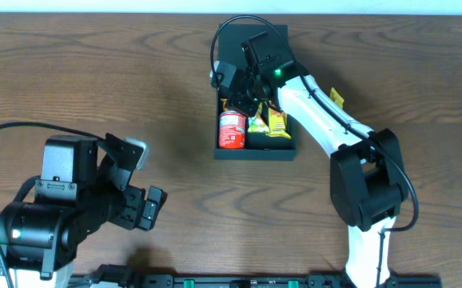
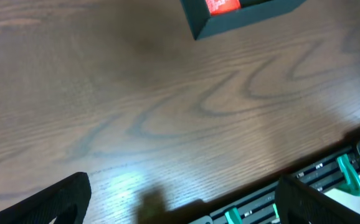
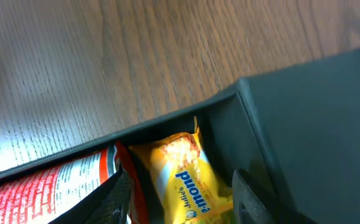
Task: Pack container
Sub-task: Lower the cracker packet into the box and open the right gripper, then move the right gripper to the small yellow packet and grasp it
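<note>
Wood-grain table (image 1: pixel 95 64), open stretch left of container (image 1: pixel 255 152). Left gripper (image 2: pixel 186 205) spread wide; right gripper (image 3: pixel 180 196) straddles yellow packet (image 3: pixel 180 162), grip indeterminate.

Brown wood-grain table (image 1: pixel 95 72) — along its near edge, a black rail (image 2: pixel 320 167) with teal clamps (image 2: pixel 349 177)

Count: one container, one can, two sure packets, two claws.
One dark green container (image 1: pixel 255 154) lies under the right claw (image 1: pixel 245 98). Just beside that claw's tips are one red can (image 1: pixel 231 128), one yellow-green packet (image 1: pixel 257 125) and one yellow packet (image 1: pixel 277 122). One yellow scrap (image 1: pixel 336 98), perhaps a third packet, shows to its right. The left claw (image 1: pixel 145 178) is well apart.
</note>
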`<state>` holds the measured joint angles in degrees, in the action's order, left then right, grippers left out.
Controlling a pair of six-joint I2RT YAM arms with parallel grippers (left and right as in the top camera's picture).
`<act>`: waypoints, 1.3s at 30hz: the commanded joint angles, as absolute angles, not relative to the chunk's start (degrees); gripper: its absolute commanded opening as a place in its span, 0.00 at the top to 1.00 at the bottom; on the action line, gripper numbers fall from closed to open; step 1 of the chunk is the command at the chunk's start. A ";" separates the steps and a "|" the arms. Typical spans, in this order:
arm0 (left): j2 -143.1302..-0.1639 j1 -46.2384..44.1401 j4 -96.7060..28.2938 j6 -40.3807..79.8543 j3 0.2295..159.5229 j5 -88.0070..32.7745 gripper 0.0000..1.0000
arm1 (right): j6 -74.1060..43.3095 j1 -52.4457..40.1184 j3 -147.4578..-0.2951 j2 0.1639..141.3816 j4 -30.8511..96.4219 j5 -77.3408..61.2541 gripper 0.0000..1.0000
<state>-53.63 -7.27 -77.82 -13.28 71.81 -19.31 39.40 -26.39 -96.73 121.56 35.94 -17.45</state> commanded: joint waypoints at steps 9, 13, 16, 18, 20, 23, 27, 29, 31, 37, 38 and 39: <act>-53.49 -7.09 -78.04 -11.92 71.61 -19.11 0.04 | 35.92 -25.76 -97.54 122.78 34.81 -13.78 0.46; -53.52 -7.09 -77.93 -11.97 71.61 -19.05 0.05 | 21.45 -25.10 -98.06 121.60 34.46 3.33 0.41; -53.52 -7.09 -77.49 -11.99 71.61 -19.05 0.05 | 12.67 -24.77 -98.32 119.48 36.32 10.55 0.34; -53.52 -7.09 -77.32 -11.99 71.61 -19.05 0.05 | 3.38 -24.51 -98.32 117.60 38.35 13.30 0.22; -53.49 -7.09 -77.32 -11.99 71.61 -18.87 0.05 | -8.08 -23.90 -98.32 115.63 41.63 14.13 0.18; -53.49 -7.09 -77.38 -12.01 71.61 -18.85 0.05 | -14.04 -23.14 -98.32 113.99 44.77 14.11 0.18; -53.49 -7.09 -78.00 -12.01 71.61 -17.72 0.05 | -15.31 -22.33 -98.32 112.38 46.15 13.93 0.18; -53.49 -7.09 -78.46 -12.01 71.61 -16.56 0.05 | -18.90 -21.69 -98.32 111.26 47.20 15.03 0.20; -53.49 -7.09 -78.91 -12.03 71.61 -15.57 0.04 | -26.33 -20.51 -98.32 110.72 49.58 17.58 0.20; -53.52 -7.09 -79.18 -12.03 71.61 -12.67 0.05 | -44.56 -15.42 -98.02 112.40 56.05 17.54 0.24; -53.52 -7.09 -79.11 -12.01 71.61 -12.32 0.05 | -45.32 -14.92 -98.02 112.95 56.12 17.52 0.25; -53.49 -7.09 -79.07 -12.01 71.61 -11.75 0.05 | -45.80 -14.26 -98.02 113.80 56.01 17.54 0.25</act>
<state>-53.60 -7.27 -79.07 -12.21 71.81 -14.17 -37.23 -15.64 -97.45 112.14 55.90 16.40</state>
